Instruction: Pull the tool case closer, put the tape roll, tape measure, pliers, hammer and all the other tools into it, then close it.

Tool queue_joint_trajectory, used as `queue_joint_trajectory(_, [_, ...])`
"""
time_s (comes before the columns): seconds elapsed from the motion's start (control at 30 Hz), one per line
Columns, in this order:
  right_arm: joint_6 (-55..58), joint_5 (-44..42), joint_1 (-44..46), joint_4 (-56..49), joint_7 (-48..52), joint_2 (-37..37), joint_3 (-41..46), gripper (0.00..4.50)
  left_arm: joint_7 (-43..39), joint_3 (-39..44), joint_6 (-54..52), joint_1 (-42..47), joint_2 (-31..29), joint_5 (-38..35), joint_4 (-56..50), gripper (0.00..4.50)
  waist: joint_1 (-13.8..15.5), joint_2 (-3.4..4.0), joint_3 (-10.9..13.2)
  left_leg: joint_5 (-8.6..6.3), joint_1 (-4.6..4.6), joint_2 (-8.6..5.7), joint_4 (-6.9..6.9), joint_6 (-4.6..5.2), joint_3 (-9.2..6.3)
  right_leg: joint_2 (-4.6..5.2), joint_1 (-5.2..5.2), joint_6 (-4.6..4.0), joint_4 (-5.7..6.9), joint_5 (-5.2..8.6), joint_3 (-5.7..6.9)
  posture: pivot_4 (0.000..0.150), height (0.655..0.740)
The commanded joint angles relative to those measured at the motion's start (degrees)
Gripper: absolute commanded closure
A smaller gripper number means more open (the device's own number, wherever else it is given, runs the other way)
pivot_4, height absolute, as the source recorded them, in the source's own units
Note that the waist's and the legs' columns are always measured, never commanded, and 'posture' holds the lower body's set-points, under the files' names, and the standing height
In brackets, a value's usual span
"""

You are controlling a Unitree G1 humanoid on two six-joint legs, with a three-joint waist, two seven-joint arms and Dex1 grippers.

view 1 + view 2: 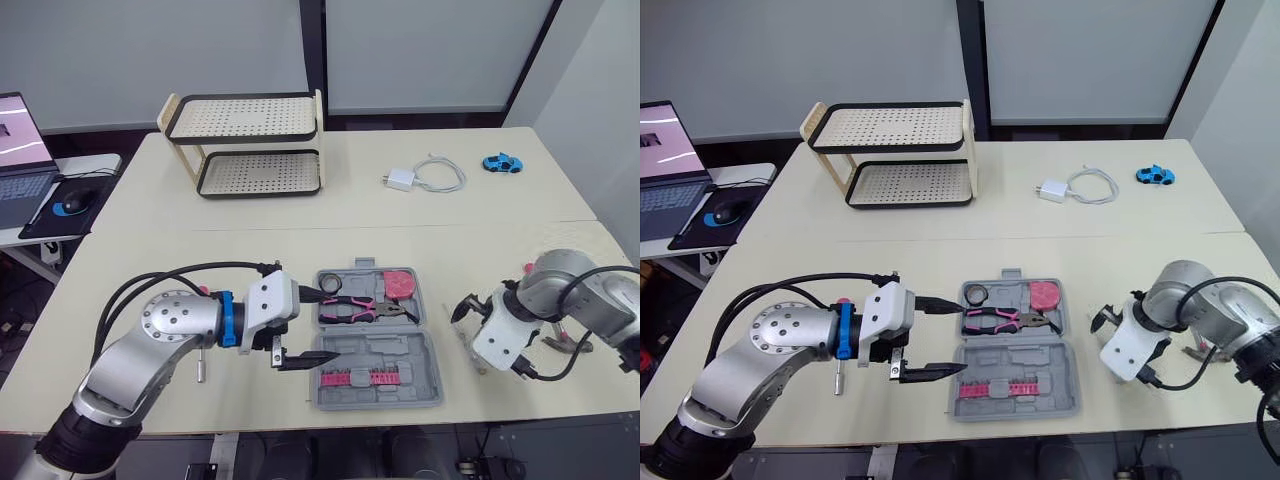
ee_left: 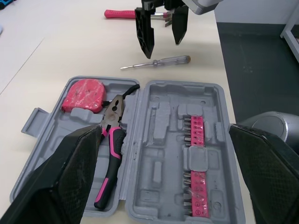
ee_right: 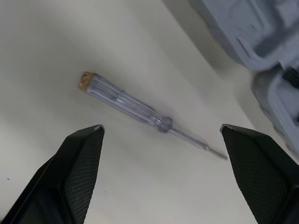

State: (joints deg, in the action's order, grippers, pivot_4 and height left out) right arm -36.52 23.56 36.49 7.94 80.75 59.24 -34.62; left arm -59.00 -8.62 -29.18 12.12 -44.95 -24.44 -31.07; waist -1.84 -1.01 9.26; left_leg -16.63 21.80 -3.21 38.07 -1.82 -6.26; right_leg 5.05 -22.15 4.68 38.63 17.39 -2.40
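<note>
One moulded grey plastic tool case

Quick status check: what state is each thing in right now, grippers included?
Case: open, flat on the table.
Pliers: in the case.
Tape measure: in the case.
Tape roll: in the case.
Screwdriver: on the table, outside the case.
Hammer: on the table, outside the case.
Left gripper: open, empty, at the case.
Right gripper: open, empty, above the screwdriver.
</note>
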Motion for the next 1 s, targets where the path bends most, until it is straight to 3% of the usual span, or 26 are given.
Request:
queue_joint_trajectory(0.03, [-4.7, 2.3, 3.7, 4.1, 3.0, -1.7, -2.2, 0.24, 1.1, 0.2, -0.5, -0.6, 0.3, -0.8, -3.1, 0.00, 0.0, 0.00, 0.0, 0.00, -0.01, 0.01, 0.00, 0.00, 0.00, 0.00, 0.00, 0.00, 0.01, 0.00, 0.00, 0.150, 0.7400])
queue_joint_trajectory(0.47, [-12.2, 10.1, 10.5, 19.7, 0.3, -10.0, -6.9, 0.24, 2.9, -0.8, 0.9, -5.6, 0.5, 0.8, -5.2, 0.00, 0.0, 0.00, 0.0, 0.02, -0.02, -0.01, 0.01, -0.04, 0.00, -0.01, -0.04, -0.01, 0.07, -0.01, -0.04, 0.150, 0.7400])
queue_joint_trajectory(0.57, [-12.5, 10.9, 10.3, 21.2, -0.6, -10.6, -7.3, 0.83, 3.1, -1.1, 1.9, -6.5, 0.9, 1.6, -4.6, 0.00, 0.0, 0.01, 0.0, 0.03, -0.04, 0.00, 0.01, -0.05, -0.01, -0.01, -0.02, -0.02, 0.07, -0.01, -0.03, 0.150, 0.7400])
queue_joint_trajectory(0.9, [-12.2, 9.1, 6.7, 18.7, -1.4, -7.7, -6.2, 4.33, 2.5, -1.7, 4.8, -7.2, 1.6, 2.9, -2.1, 0.00, 0.4, 0.00, 0.0, 0.03, -0.04, -0.06, 0.03, -0.05, -0.06, 0.02, 0.04, -0.02, 0.06, -0.01, -0.01, 0.150, 0.7400])
queue_joint_trajectory(1.0, [-10.9, 6.9, 5.1, 15.7, 0.1, -5.3, -4.6, 4.34, 2.1, -2.1, 5.7, -6.9, 1.8, 3.2, -1.2, 0.00, 0.4, 0.01, 0.0, 0.03, -0.04, -0.06, 0.03, -0.05, -0.06, 0.02, 0.04, -0.02, 0.07, -0.01, -0.01, 0.150, 0.7400])
